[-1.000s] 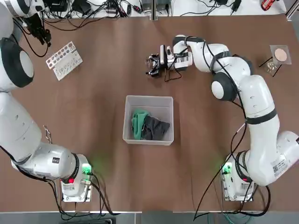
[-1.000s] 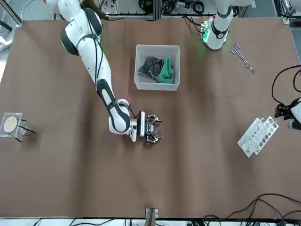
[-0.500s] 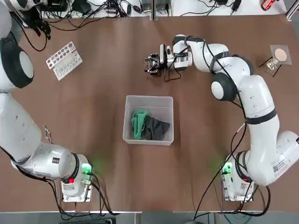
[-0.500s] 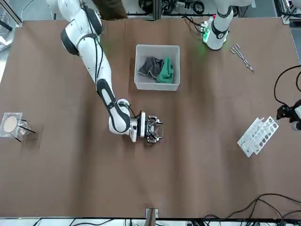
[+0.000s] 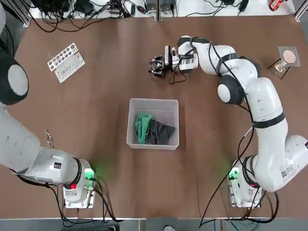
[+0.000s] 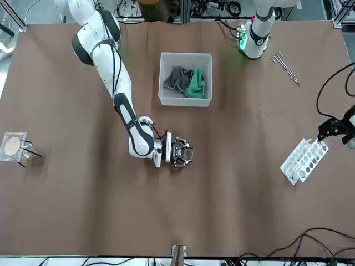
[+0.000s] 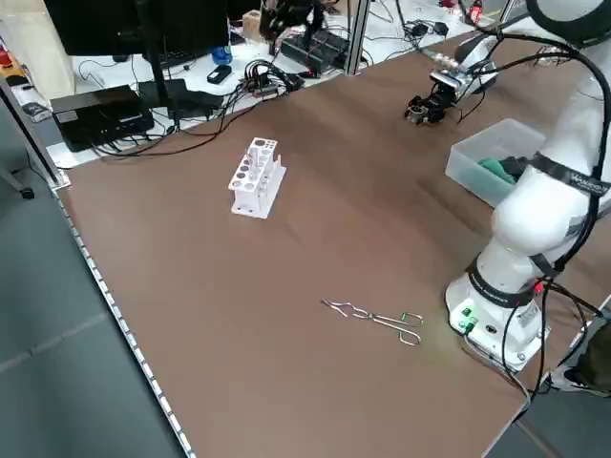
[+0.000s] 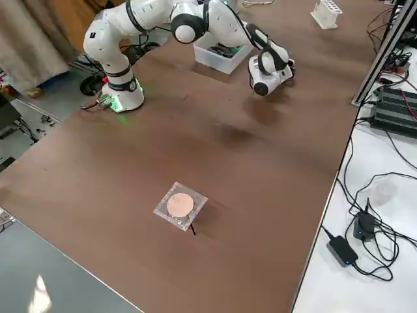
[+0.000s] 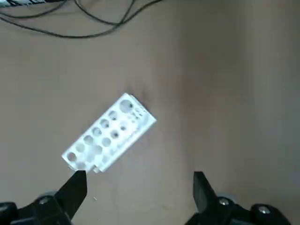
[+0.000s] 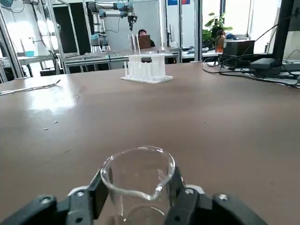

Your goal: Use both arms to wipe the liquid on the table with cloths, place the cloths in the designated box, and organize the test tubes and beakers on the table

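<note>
beaker (image 10: 138, 180) stands near the table's (image 5: 96, 120) middle, right gripper (image 5: 157, 66) clamped around it; left gripper (image 9: 138, 187) spread apart above the tube rack (image 9: 108, 132).

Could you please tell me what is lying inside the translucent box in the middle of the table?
Inside the box lie the green cloth and the dark grey cloth, side by side and touching. The box floor beneath them is covered.

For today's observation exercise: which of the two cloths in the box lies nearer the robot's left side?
The bright green cloth; the dark grey cloth lies beside it, toward the robot's right, in the box.
</note>
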`<state>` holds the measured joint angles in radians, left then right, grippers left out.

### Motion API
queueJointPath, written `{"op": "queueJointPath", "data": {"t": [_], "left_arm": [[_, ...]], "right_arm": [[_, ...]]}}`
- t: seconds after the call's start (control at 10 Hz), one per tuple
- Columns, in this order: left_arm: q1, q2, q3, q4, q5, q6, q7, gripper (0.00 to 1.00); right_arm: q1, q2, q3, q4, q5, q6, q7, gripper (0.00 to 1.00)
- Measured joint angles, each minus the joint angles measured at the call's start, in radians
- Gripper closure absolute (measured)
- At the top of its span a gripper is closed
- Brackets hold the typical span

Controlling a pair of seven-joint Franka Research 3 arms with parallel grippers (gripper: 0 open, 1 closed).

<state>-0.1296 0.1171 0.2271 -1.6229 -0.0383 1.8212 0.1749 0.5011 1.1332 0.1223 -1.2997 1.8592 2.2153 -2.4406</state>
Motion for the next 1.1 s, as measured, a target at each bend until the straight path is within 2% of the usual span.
{"op": "queueJointPath", "data": {"t": [0.2,0.4,0.6,0.9,1.1], "left_arm": [[0.045,-0.093,-0.108,0.002,0.000,-0.160,-0.102,0.00],[0.053,-0.147,-0.133,0.004,0.000,-0.222,-0.117,0.00],[0.060,-0.141,-0.133,0.032,0.000,-0.222,-0.118,0.00],[0.060,-0.087,-0.139,0.098,0.000,-0.223,-0.143,0.00],[0.060,-0.077,-0.144,0.104,0.000,-0.225,-0.146,0.01]], "right_arm": [[-0.007,-0.002,-0.001,0.011,0.001,0.005,0.011,0.43],[-0.015,-0.003,-0.001,0.024,0.002,0.008,0.019,0.48],[-0.022,-0.006,-0.001,0.032,0.002,0.008,0.020,0.50],[-0.035,-0.029,-0.001,0.033,0.002,0.008,0.023,0.50],[-0.052,-0.057,-0.006,0.020,-0.007,0.014,0.032,0.50]]}}
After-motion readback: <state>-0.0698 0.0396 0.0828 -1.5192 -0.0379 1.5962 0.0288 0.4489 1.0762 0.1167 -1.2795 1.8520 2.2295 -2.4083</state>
